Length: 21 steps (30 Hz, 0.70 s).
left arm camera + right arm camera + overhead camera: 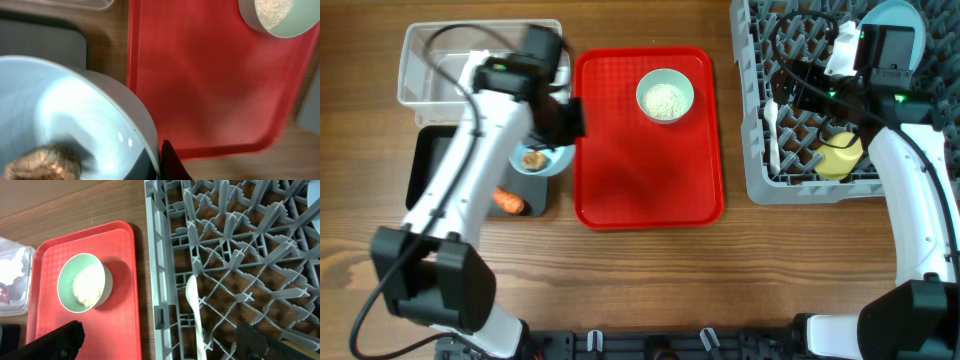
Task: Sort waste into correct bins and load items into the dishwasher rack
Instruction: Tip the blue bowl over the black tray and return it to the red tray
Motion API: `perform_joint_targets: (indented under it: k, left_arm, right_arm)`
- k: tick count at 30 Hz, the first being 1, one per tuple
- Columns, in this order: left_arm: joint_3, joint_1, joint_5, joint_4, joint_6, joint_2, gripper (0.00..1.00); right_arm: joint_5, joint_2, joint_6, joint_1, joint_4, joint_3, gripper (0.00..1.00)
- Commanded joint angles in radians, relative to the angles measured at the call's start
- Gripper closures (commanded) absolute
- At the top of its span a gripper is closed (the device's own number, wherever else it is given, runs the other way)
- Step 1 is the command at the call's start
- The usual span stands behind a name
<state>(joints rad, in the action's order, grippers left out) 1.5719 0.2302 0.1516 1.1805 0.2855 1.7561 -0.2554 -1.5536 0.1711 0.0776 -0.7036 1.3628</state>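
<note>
— Brown food lump (42, 162): where is it?
— Inside the small light-blue bowl (75, 115), which is over the right edge of the black tray (435, 165). The bowl hangs there.
— Who has it?
— The left fingers (171, 162) are clenched on the bowl's rim.
— Other waste?
— The carrot piece (510, 202) lies on the black tray, at its lower right corner in the overhead view. White tissue (12, 267) and a red wrapper (4, 294) are in the clear tub (420, 60). Rice (90, 285) fills the pale bowl (66, 280) on the red tray (640, 170).
— The dishwasher rack (752, 100)?
— On the table (720, 280), right of the red tray. It holds the white spoon (773, 130), the yellow cup (840, 158) and the light-blue plate (900, 15).
— The right arm?
— The right fingers (55, 340) are spread wide above the rack's left edge, grasping nothing.
</note>
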Motion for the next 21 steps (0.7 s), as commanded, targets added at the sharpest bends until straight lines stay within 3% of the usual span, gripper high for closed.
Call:
perform_joint_targets:
  k: [1, 9, 17, 21]
  left_arm:
    - [-0.003, -0.163, 0.351, 0.038, -0.187, -0.009, 0.96]
    - [-0.083, -0.447, 0.841, 0.080, -0.534, -0.008, 0.96]
    - [-0.408, -0.746, 1.076, -0.136, -0.547, -0.007, 0.96]
    - [-0.447, -0.801, 1.170, -0.191, -0.547, -0.007, 0.96]
  right_arm:
    - [-0.015, 0.000, -0.016, -0.002, -0.001, 0.003, 0.00]
    - [-0.015, 0.000, -0.016, -0.002, -0.011, 0.003, 0.00]
    - [-0.015, 0.000, -0.023, -0.002, -0.011, 0.003, 0.00]
    - [-0.015, 0.000, -0.023, -0.002, -0.011, 0.003, 0.00]
